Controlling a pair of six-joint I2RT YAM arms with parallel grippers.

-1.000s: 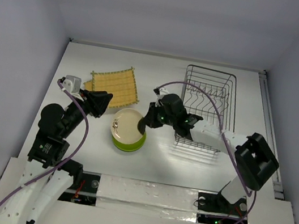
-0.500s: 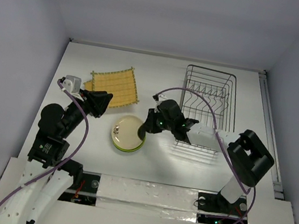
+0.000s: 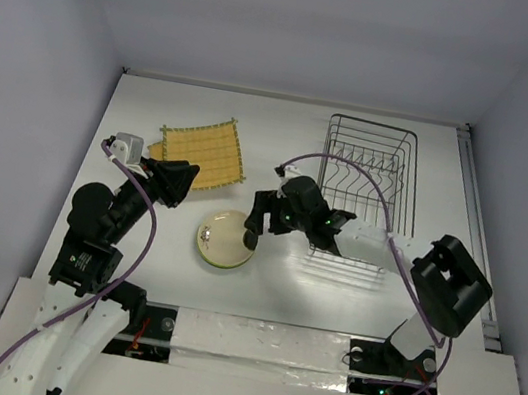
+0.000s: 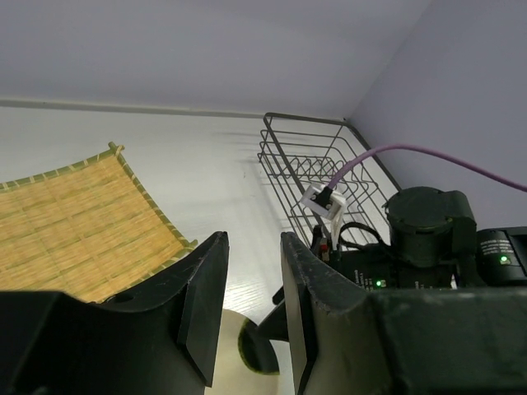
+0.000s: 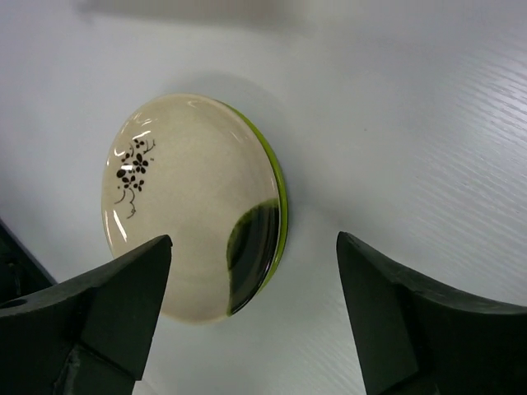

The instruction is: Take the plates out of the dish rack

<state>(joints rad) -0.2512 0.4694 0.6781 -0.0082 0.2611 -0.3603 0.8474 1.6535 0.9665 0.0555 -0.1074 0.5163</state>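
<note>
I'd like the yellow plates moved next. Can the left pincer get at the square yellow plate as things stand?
Probably yes. The left pincer sits right beside the square yellow plate, empty, with nothing between them. The right pincer is away over the cream plate.

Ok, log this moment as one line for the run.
right gripper: jaws open, over cream plate | cream plate: lying on green plate, on table | left gripper: jaws open, holding nothing
</note>
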